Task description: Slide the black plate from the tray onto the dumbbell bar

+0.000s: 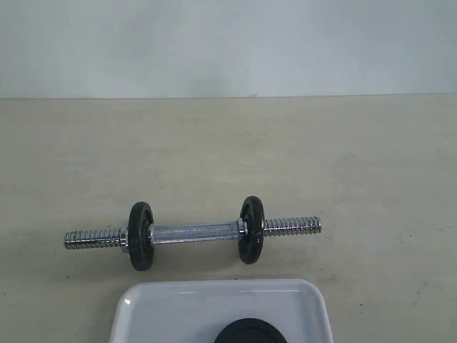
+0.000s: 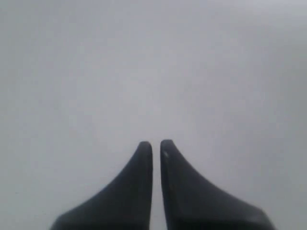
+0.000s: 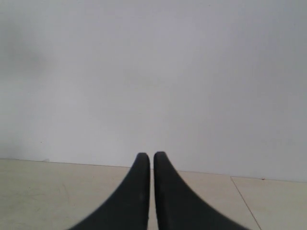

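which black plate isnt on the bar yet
The plate lying flat in the tray, cut off by the exterior view's lower edge. The left plate and right plate stand upright on the bar.

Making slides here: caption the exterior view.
Bar carrying two plates lies on the table beyond the tray holding the black plate.

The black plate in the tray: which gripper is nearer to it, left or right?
Neither can be named. The left gripper and the right gripper are both shut and outside the exterior view; neither wrist view shows the black plate or the tray.
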Robot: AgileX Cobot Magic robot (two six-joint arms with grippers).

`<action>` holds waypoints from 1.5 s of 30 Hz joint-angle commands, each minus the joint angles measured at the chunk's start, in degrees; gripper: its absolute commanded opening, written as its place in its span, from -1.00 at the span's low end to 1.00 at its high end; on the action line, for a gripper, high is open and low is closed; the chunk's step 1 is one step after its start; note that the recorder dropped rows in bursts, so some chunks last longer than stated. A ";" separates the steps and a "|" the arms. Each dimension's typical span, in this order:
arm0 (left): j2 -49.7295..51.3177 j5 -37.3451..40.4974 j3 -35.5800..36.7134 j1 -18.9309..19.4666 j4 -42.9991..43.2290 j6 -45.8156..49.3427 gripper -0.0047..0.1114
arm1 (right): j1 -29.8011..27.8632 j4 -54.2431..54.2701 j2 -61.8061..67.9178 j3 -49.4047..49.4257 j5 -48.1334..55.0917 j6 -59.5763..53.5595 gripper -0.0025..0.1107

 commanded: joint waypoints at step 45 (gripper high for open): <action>20.92 22.19 -1.06 -17.72 55.96 -90.04 -0.84 | -0.04 5.12 -0.29 -0.27 -3.32 -0.27 -0.94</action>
